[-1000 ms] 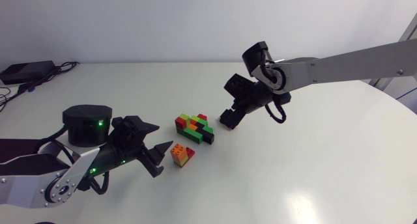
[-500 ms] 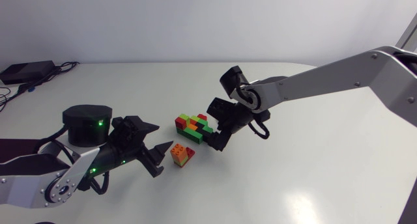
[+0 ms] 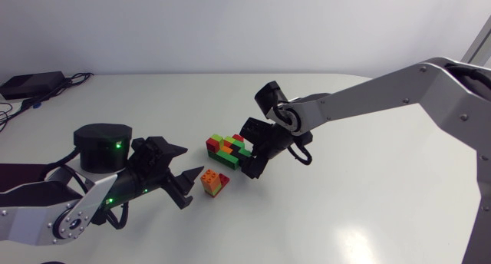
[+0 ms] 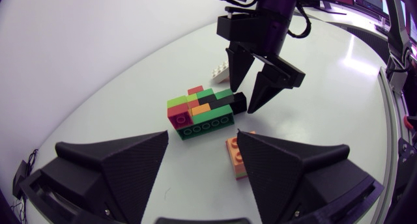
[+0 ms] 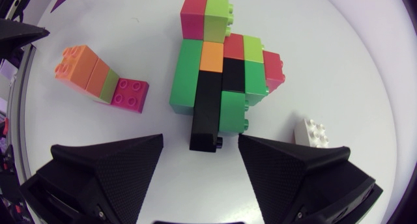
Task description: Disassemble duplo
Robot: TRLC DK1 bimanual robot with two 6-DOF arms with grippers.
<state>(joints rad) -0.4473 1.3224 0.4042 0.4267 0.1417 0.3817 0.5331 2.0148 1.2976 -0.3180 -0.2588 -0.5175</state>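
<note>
R tool [image 4: 242, 99] wide open, fingers astride black brick [image 5: 207, 113] on duplo block [image 5: 221, 74], no grip. L tool [image 3: 182, 177] also wide, orange-pink piece [image 5: 98, 77] just ahead.

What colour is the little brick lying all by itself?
White. The small white plastic brick shows best in the right wrist view.
</note>
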